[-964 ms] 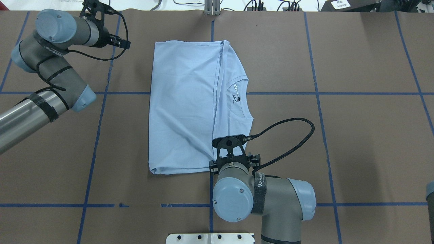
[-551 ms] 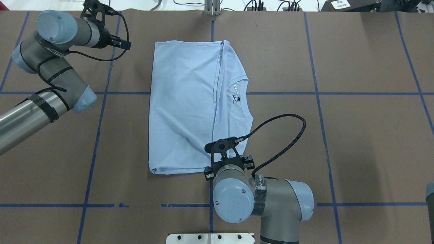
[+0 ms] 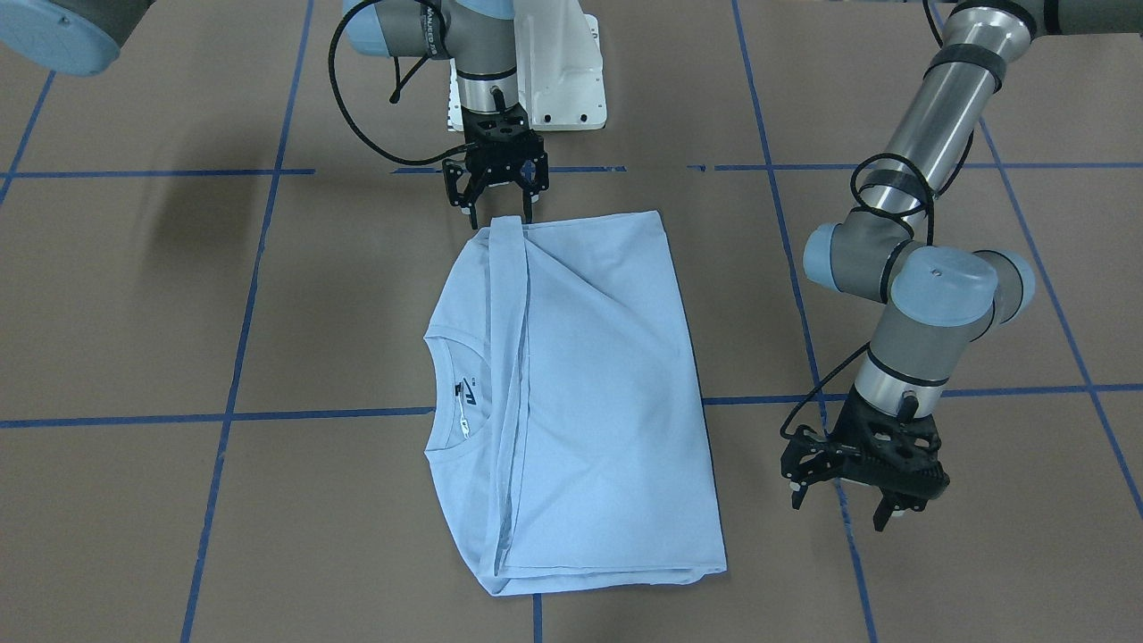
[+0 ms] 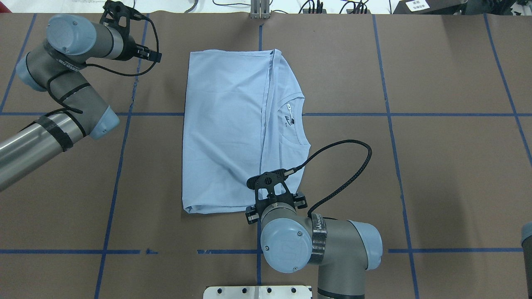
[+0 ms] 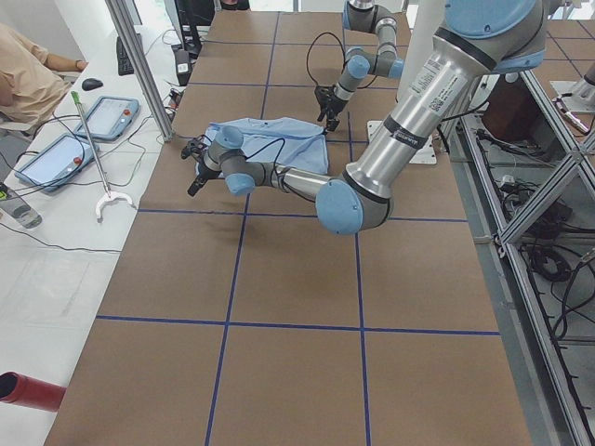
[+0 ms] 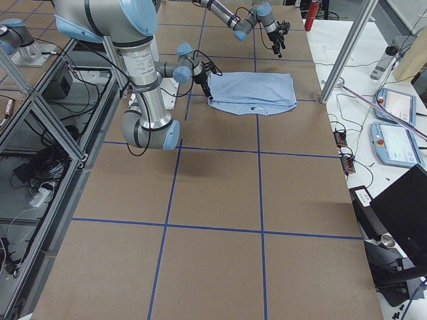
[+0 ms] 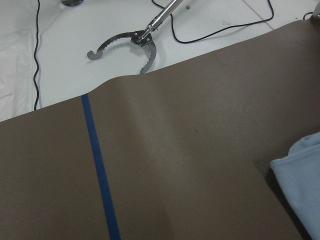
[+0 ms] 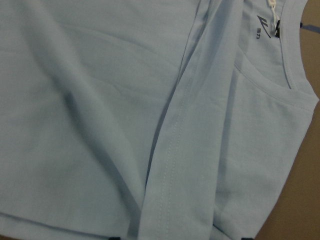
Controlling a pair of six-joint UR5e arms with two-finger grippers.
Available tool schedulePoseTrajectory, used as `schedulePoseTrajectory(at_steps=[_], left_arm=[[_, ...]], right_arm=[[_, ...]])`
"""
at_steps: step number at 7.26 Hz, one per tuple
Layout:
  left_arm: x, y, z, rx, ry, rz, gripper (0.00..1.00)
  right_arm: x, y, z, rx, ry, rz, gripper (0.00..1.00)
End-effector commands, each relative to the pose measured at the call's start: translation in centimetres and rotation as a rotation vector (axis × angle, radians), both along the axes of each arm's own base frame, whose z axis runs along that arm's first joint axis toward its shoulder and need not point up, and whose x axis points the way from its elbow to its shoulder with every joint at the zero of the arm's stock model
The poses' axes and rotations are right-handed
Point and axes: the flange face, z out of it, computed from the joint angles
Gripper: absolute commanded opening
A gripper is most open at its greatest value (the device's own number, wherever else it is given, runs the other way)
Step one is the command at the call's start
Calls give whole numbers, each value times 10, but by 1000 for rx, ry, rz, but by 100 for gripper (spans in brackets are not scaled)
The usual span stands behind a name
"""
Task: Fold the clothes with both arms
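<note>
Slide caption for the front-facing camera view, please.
Right black two-finger gripper, open, at the edge of the folded light blue T-shirt; left black two-finger gripper, open, beside it.

Silver-grey arms (image 4: 337, 238), light blue joint caps (image 4: 284, 248); black cables (image 4: 349, 141).

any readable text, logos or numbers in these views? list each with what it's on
"WAN…": white lettering on the strap round the right arm, rest blurred.
White lettering on the strap round the left arm: too blurred to read.
Collar print inside the shirt: slanted logo plus tiny characters, unreadable.
White label on a dark box: too small to read.
</note>
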Motion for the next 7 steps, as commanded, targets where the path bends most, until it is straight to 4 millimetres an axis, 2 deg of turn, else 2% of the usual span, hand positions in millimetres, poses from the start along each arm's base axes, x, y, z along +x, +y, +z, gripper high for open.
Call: schedulePoseTrajectory(at_steps=[1, 2, 3, 5, 7], left_arm=[[0, 0, 0, 0, 1, 1, 100], [0, 0, 0, 0, 1, 1, 100], [0, 0, 0, 0, 1, 1, 100], [0, 0, 0, 0, 1, 1, 100], [0, 0, 0, 0, 1, 1, 100]], right_arm=[[0, 0, 1, 2, 0, 0, 65], [-1, 1, 0, 1, -1, -2, 56], [-1, 2, 1, 0, 2, -6, 54], [-1, 2, 1, -1, 4, -7, 41], [2, 1, -2, 30, 9, -29, 39]])
